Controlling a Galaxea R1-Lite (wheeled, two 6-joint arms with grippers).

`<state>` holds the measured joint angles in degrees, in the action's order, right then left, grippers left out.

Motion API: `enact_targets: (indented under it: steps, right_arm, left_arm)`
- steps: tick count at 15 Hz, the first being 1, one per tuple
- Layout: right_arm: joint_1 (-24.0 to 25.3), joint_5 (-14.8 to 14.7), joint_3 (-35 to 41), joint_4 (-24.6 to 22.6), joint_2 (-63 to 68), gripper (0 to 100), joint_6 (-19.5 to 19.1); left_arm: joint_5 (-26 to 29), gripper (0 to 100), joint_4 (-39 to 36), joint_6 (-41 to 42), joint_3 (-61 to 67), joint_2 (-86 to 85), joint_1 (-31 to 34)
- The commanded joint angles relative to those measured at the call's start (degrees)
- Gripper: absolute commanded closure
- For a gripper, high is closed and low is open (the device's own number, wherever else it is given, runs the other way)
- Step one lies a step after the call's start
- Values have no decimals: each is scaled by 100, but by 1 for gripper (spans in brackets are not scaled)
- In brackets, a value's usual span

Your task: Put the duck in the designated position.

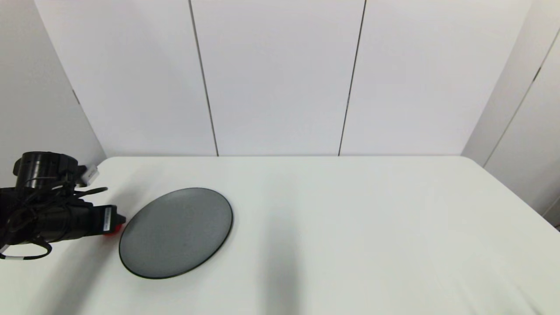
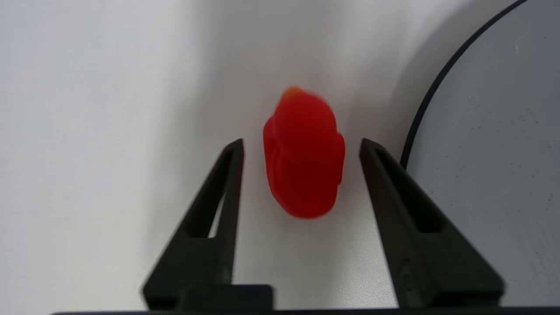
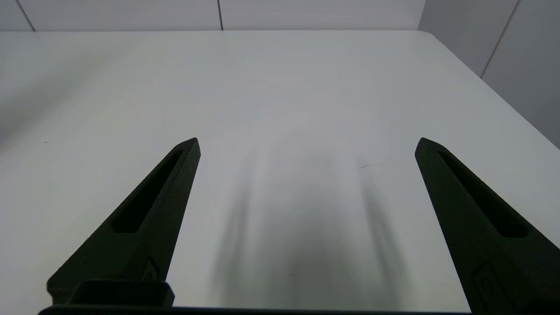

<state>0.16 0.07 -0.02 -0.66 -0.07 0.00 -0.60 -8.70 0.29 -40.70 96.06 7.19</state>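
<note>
The small red duck rests on the white tabletop just left of the grey plate, and only a red sliver of the duck shows in the head view. My left gripper is open and low over the table, one finger on each side of the duck with a gap on both sides. The plate's dark rim runs close beside one finger. Nothing on the white table marks the designated position. My right gripper hovers open over bare table, out of the head view.
The left arm's black wrist and cables hang over the table's left edge. White wall panels stand behind the far edge. The table's right corner shows in the right wrist view.
</note>
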Motion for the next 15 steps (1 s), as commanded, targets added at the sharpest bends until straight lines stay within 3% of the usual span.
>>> enact_targets:
  steps: [1,15]
  right_arm:
    - [2,1,2,-4,7,0,0]
    - [2,1,2,-4,7,0,0]
  left_arm:
    - [-11,0,-17,6,-43,-61,10]
    - [7,0,-61,410,-658,-1819,63]
